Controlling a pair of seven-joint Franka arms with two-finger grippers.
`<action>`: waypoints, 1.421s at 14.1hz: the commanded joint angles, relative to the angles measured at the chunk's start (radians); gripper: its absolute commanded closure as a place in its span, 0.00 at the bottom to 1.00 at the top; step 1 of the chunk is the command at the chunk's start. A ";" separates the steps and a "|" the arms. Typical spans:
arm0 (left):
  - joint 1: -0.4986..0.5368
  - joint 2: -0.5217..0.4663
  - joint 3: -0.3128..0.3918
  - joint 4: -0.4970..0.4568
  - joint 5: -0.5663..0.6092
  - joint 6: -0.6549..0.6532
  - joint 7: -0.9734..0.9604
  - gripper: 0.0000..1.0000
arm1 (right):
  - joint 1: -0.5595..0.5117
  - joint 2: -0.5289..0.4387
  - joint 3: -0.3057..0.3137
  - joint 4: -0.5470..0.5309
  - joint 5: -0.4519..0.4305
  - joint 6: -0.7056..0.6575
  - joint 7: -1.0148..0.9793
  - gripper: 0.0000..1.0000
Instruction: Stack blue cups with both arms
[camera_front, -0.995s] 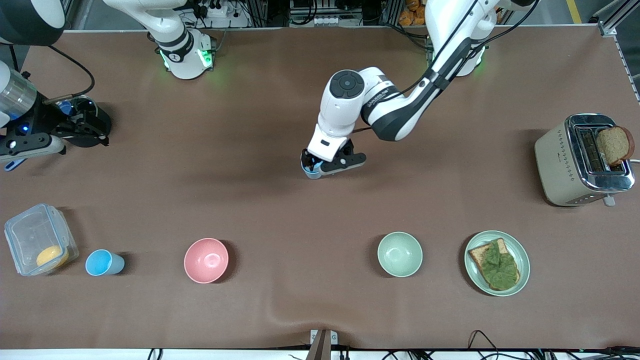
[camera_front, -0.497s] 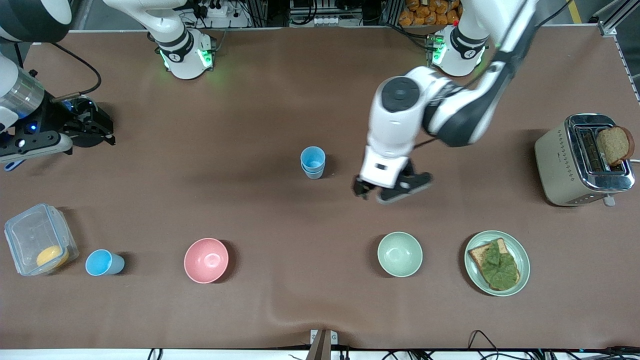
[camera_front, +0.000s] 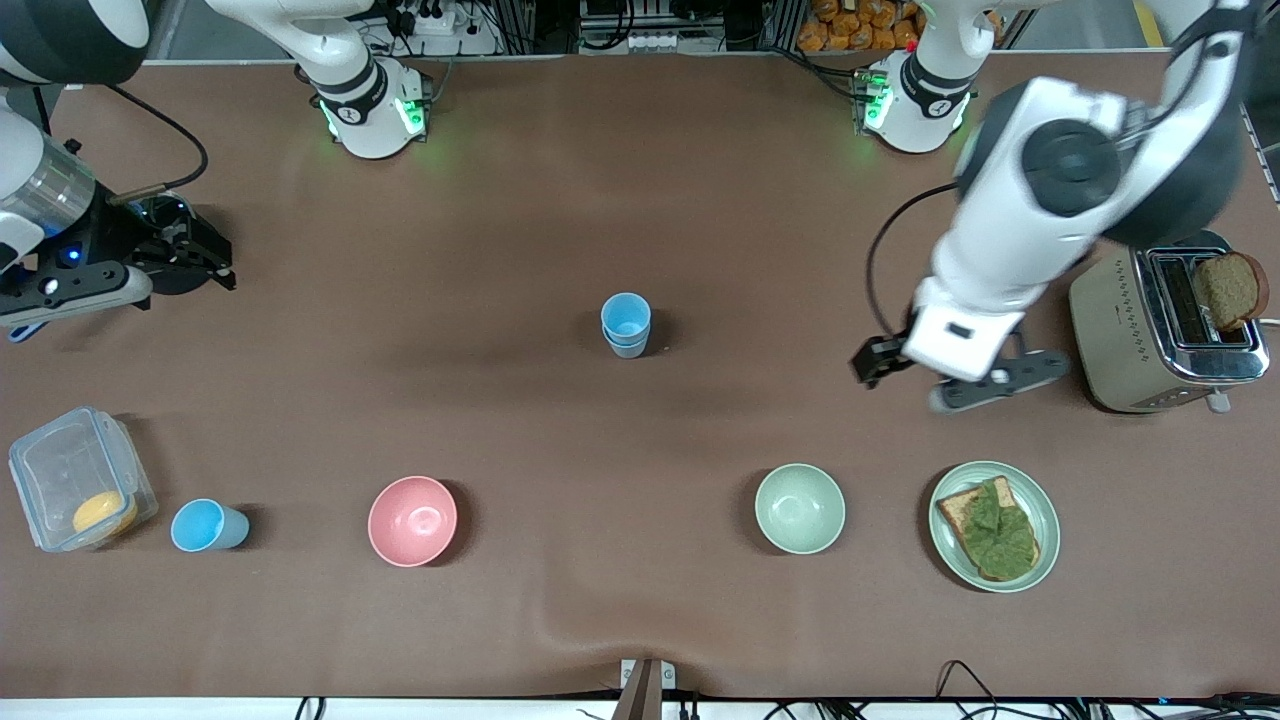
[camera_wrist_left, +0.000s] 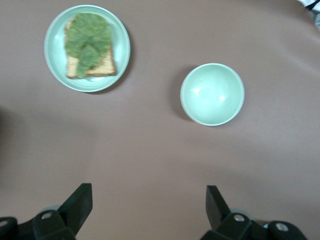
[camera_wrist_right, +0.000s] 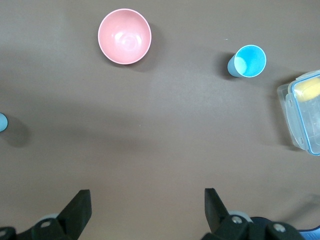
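No readable text in any view
The toaster (camera_front: 1150, 330) shows only a dotted pattern on its side, and the arm bases by the table edge (camera_front: 375, 110) carry small marks that cannot be made out; the bowls, plate, cups and container are plain

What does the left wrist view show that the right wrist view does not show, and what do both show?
Only the left wrist view shows the pale green bowl and the plate with toast and greens, under the open left gripper.

Only the right wrist view shows the pink bowl, a single blue cup, the clear container and, at the edge, the stacked blue cups, under the open right gripper.

Both show the brown table.
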 joint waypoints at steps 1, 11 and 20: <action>-0.041 -0.080 0.131 -0.026 -0.095 -0.068 0.166 0.00 | -0.003 0.010 -0.005 0.026 0.008 -0.032 0.013 0.00; -0.055 -0.255 0.331 -0.032 -0.131 -0.293 0.445 0.00 | 0.006 0.012 -0.004 0.025 0.008 -0.033 0.014 0.00; -0.052 -0.341 0.337 -0.064 -0.143 -0.336 0.547 0.00 | 0.007 0.012 -0.004 0.025 0.008 -0.032 0.014 0.00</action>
